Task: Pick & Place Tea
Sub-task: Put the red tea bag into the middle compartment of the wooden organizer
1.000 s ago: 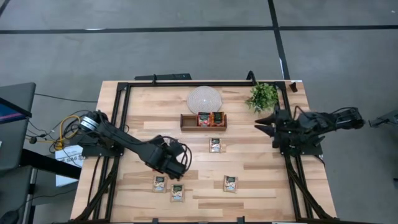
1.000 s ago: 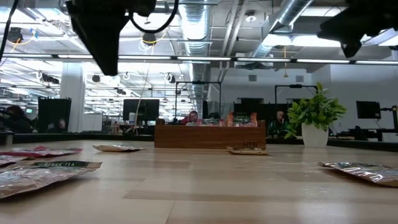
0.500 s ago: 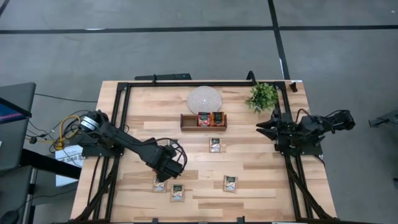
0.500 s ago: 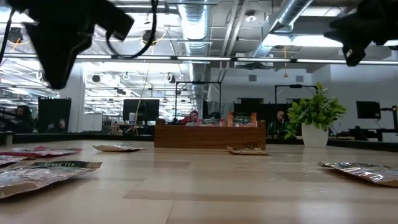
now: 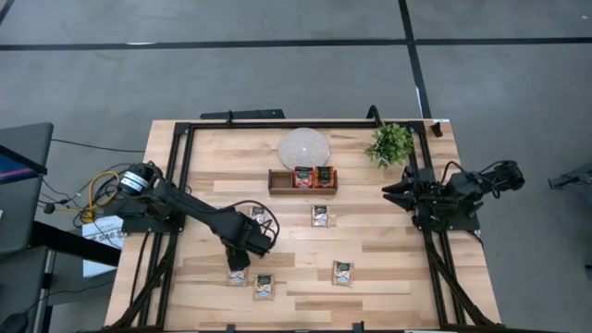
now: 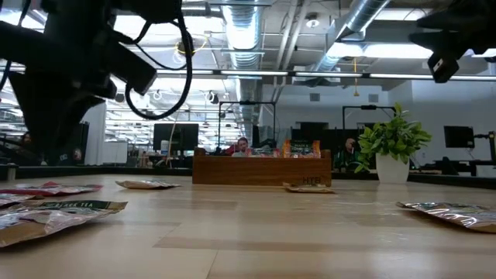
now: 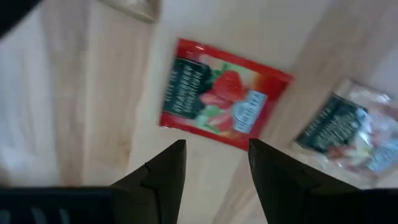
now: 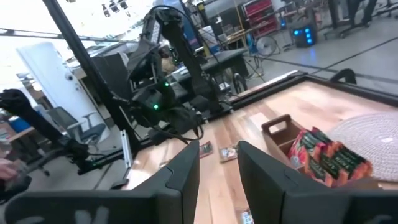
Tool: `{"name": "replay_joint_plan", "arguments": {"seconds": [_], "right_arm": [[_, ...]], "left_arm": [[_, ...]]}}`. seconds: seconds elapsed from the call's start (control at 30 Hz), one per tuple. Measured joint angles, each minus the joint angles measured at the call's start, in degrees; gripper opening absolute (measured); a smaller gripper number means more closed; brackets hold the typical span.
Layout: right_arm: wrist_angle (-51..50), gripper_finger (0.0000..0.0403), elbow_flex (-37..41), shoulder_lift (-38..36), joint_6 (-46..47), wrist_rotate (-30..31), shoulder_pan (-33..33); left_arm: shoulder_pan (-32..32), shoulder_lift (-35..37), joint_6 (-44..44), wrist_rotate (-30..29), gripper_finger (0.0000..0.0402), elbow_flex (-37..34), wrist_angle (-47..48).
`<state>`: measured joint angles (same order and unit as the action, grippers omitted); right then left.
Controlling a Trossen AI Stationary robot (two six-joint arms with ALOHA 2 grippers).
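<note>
Five loose tea sachets (image 5: 320, 215) on table (image 5: 388, 268) from above plus two in wooden tray (image 5: 277, 188), left gripper (image 5: 238, 269) low over front-left one; left wrist: fingers (image 7: 163, 177) apart above red sachet (image 7: 222, 94); right gripper (image 8: 217, 171) idle at right edge, jaws apart, empty.

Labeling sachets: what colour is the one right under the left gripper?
Red sachet with a dark green panel and strawberry print; best seen in the left wrist view.
</note>
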<state>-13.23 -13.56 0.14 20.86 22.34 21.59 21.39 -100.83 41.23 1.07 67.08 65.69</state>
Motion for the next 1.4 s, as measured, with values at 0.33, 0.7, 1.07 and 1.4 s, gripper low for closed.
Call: {"name": "replay_joint_plan", "arguments": {"seconds": [0.33, 0.7, 1.07, 1.4], "right_arm": [[0.0, 0.0102, 0.0, 0.0, 1.7, 0.1, 1.8], [0.7, 0.0102, 0.0, 0.0, 1.8, 0.2, 1.9], [0.5, 0.0102, 0.0, 0.0, 2.7, 0.3, 1.9], [0.5, 0.0102, 0.0, 0.0, 2.7, 1.2, 1.9]], "left_arm": [[-0.6, 8.0, -4.8, -1.3, 0.0167, -0.5, -4.1], [-5.5, 12.5, -9.2, -4.0, 0.0167, -10.5, -10.1], [-9.0, 12.5, -16.4, -4.2, 0.0167, -15.5, -17.3], [-9.4, 12.5, -16.3, -1.7, 0.0167, -20.3, -22.5]]}}
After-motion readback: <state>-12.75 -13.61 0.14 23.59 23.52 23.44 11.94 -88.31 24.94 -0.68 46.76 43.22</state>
